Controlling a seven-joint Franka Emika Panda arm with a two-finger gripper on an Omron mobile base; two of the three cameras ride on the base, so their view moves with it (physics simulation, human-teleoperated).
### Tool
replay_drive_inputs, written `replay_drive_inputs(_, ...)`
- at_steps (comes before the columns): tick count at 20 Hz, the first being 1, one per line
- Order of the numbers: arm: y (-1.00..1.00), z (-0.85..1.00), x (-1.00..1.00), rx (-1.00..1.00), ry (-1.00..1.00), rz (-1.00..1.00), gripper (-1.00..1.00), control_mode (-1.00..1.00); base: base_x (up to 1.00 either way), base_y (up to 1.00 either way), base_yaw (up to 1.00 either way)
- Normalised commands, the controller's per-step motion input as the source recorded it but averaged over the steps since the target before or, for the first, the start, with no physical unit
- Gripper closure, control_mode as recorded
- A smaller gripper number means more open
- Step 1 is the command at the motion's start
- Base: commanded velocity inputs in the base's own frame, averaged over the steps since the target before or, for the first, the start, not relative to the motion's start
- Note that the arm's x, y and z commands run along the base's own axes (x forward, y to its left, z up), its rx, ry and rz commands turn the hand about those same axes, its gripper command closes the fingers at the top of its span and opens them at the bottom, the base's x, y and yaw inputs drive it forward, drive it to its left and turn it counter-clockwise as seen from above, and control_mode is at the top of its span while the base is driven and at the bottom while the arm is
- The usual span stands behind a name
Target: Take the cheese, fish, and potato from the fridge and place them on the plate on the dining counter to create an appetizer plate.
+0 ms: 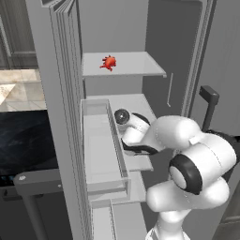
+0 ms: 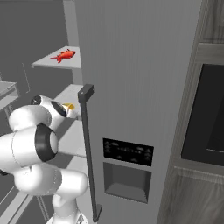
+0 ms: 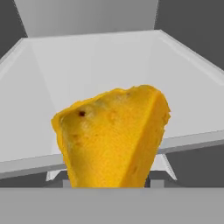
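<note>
Cheese right up close, not yet pinched by the gripper; once it is, best lift it level, clear of the fridge shelf.

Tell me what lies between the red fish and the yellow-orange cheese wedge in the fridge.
In the right base view, only bare pale grey shelf: the red fish lies on the upper shelf, the yellow-orange cheese wedge one shelf lower.
</note>
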Motion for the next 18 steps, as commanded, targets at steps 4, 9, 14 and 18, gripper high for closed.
replay_drive_inputs(4, 0.0, 0.72, -0.89, 0.0, -0.01, 0.0, 1.0, -1.0, 0.0, 0.0, 0.0)
replay_drive_inputs(9, -0.09, 0.99, -0.73, 0.0, 0.0, 0.05, 1.0, -1.0, 0.0, 0.0, 0.0)
replay_drive_inputs(14, -0.22, 1.0, -0.75, 0.0, 0.0, 0.06, 1.0, -1.0, 0.0, 0.0, 0.0)
replay_drive_inputs(18, -0.06, 0.63, -0.76, 0.0, 0.05, 0.1, 1.0, -1.0, 0.0, 0.0, 0.0)
